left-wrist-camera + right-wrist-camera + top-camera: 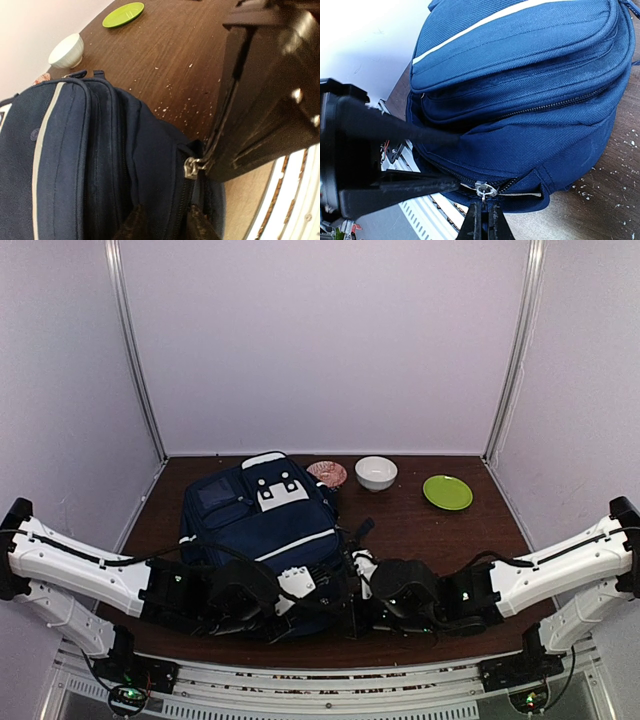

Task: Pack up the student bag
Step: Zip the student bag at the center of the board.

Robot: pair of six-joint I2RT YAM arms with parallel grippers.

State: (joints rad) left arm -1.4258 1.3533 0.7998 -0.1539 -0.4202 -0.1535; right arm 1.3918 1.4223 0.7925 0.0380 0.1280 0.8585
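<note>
The navy-blue student bag [255,515] with white stripe trim lies on the brown table, its bottom end toward the arms. My left gripper [167,226] is open beside the zip at that near end; its dark fingers [395,131] show in the right wrist view. My right gripper [486,221] is shut on the silver zipper pull [485,190] of the bag [530,85]. The pull [191,167] also shows in the left wrist view, held by the right gripper's black fingers [260,100]. The zip is parted slightly beside the pull. In the top view both grippers [300,605] [352,588] meet at the bag's near edge.
A pink patterned bowl [327,473], a white bowl [376,472] and a green plate [447,491] stand along the back of the table, right of the bag. The white bowl [66,50] and the plate [123,14] show in the left wrist view. White crumbs speckle the table.
</note>
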